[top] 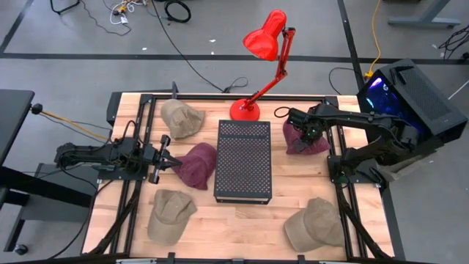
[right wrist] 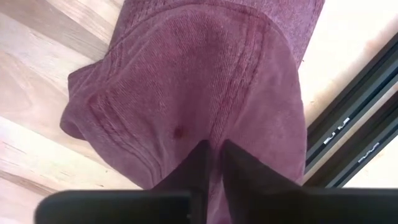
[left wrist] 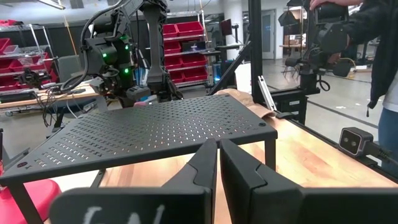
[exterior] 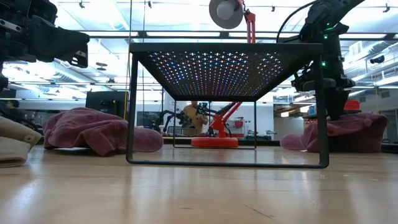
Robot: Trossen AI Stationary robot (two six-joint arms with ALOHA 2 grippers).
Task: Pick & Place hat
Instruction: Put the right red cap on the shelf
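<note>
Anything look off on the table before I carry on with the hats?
Nothing stands out. The black perforated rack stands level mid-table, the red lamp is upright behind it, and the tan and maroon hats lie on the wood. The right pincer is down on the right maroon hat; the left pincer waits by the left one.

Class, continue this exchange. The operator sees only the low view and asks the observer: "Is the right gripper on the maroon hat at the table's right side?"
Observer: Yes. Its wrist view shows the right gripper down on the maroon hat, fingers close together with fabric between them.
Operator: And the left gripper?
Observer: From above, the left gripper is shut and empty, pointing at the second maroon hat left of the black rack.
Operator: Any other hats?
Observer: Three tan hats, all lying untouched.
</note>
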